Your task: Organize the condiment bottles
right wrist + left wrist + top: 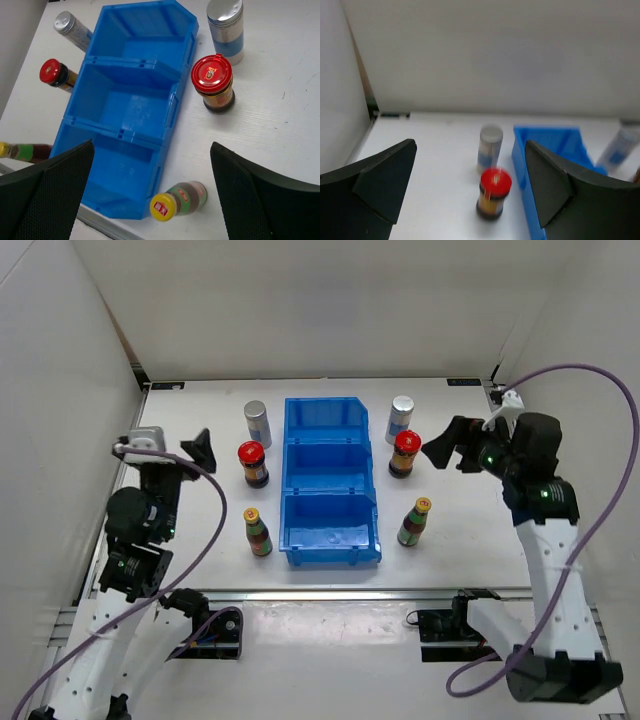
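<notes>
Top external view: six condiment bottles beside a blue plastic bin (pixel 330 556)

We see the three-compartment bin at the middle of a white table (pixel 200 410), with three standing bottles in a column on each side. On its left are a silver-capped pale cylinder (pixel 257 424), a dark red-lidded jar (pixel 252 464) and a slim yellow-capped bottle (pixel 258 532) with a green-red label. The same three kinds repeat on its right. We find the left gripper (pixel 470 146) and the right gripper (pixel 152 146) both spread wide, holding nothing.
</notes>
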Controlling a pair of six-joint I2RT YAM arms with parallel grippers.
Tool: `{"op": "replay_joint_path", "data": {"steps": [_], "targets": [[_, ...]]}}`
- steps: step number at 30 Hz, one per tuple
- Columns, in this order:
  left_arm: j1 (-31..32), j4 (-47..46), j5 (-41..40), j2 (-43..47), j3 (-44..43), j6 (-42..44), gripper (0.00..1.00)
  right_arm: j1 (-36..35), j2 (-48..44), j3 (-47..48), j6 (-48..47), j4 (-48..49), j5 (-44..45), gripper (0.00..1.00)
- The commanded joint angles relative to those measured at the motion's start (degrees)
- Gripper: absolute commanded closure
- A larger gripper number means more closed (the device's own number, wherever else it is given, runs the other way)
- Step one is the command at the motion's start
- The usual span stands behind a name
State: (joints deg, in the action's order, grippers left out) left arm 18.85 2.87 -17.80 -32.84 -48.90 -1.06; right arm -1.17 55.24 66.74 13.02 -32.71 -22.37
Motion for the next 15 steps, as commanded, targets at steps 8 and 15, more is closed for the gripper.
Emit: {"op": "replay_joint_path", "data": {"steps": [8,15], "targets": [[2.2,3.5,-1.2,-0.4,14.4,0.0,0.0,-5.9,-8.8,-5.6,-3.0,-2.8,-5.0,0.0],[5.7,4.0,-13.4,1.0,17.3,-3.3,0.0,-8.9,-14.0,1.9,-3.2,-4.7,3.9,0.0]]}}
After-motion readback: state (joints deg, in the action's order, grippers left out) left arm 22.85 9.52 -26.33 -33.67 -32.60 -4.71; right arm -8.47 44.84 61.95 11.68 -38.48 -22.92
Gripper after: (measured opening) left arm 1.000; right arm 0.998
